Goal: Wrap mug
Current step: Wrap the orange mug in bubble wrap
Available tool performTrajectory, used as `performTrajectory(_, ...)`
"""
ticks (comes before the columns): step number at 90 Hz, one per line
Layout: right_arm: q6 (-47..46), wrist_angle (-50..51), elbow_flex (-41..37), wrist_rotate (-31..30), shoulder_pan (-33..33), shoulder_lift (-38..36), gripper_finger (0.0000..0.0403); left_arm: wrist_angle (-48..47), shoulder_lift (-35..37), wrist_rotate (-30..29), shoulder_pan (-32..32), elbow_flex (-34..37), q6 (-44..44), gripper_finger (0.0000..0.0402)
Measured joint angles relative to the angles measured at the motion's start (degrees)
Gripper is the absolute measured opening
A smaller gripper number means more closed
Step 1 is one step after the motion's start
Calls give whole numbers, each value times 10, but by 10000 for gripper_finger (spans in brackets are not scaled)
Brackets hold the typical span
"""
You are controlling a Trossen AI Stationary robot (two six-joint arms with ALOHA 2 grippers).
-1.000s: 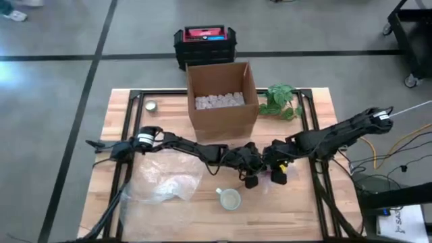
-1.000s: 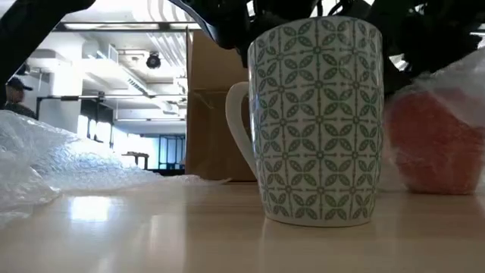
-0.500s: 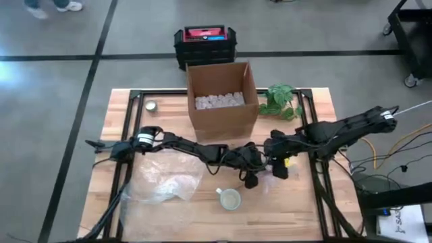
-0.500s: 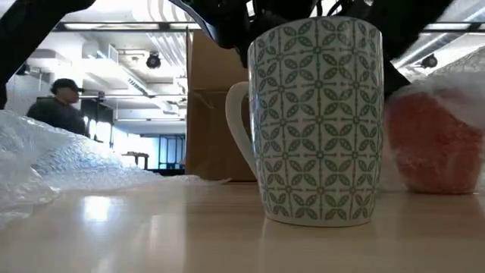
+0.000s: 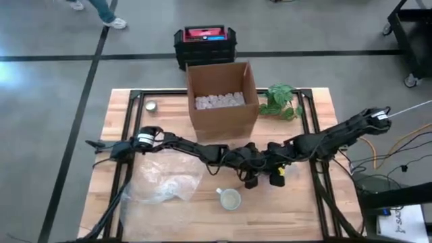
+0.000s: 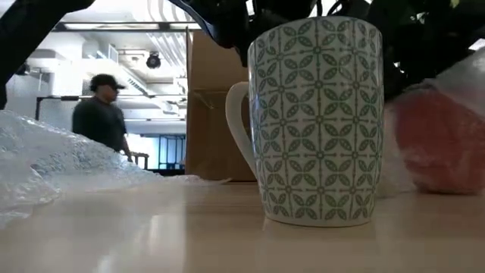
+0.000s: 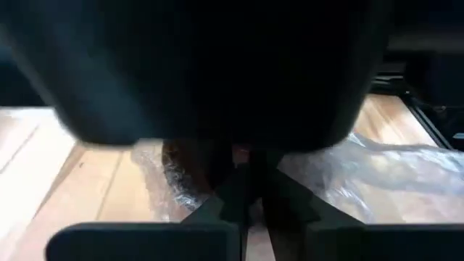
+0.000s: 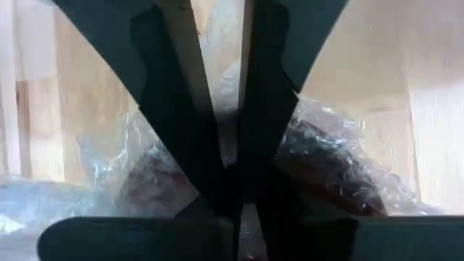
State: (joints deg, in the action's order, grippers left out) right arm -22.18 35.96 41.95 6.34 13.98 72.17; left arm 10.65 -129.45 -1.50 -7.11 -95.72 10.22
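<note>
Room: we see a grey floor with dark tape lines around the light wooden table [image 5: 169, 209]; a person in a dark shirt and cap [image 6: 102, 114] walks in the background of the low view.
Count: we count one green-and-white patterned ceramic mug [image 5: 230, 199], one red mug in clear bubble wrap [image 6: 443, 144], one loose clear bubble-wrap sheet [image 5: 165, 185], one open brown cardboard box of white packing peanuts [image 5: 221, 98], one green leafy plant [image 5: 281, 100], one black-and-red crate [image 5: 204, 44] and one small round tin [image 5: 151, 106].
Mug: the patterned mug stands upright and unwrapped near the table's front edge, just in front of both grippers, handle toward the bubble-wrap sheet.
Wrapped mug: we find the red one behind the patterned mug, under the two grippers, its wrap bunched around it.
Change: the right arm has shifted only slightly, its gripper still close beside the left one. The person has walked farther right.
Left gripper [image 5: 250, 177]: the arm reaches across the table's middle; its fingers are pressed together on the wrap of the red mug.
Right gripper [image 5: 275, 174]: the arm extends in from the right edge, wrist low; its fingers are pinched closed on the same wrap.
</note>
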Motion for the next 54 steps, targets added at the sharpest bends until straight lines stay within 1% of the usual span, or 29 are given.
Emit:
performTrajectory(9,-5,38,29,13,0,-15,23,-1,0,-1,-1,0,0,21)
performTrajectory(16,-5,78,69,18,0,-34,25,-1,1,-1,0,0,0,21)
performTrajectory(23,-5,124,102,1,0,-53,30,-2,2,-5,0,0,0,21)
performTrajectory(28,-6,146,127,-27,0,-70,37,-3,2,-4,0,0,0,21)
performTrajectory(39,-29,250,157,-119,0,-107,66,-2,2,-4,0,0,0,21)
performTrajectory(42,-47,269,159,-149,0,-115,76,-1,2,-4,0,0,0,21)
performTrajectory(48,-97,339,152,-206,0,-131,97,-2,2,-4,-1,0,0,21)
performTrajectory(54,-165,397,136,-245,0,-140,116,-1,2,-4,-1,0,0,21)
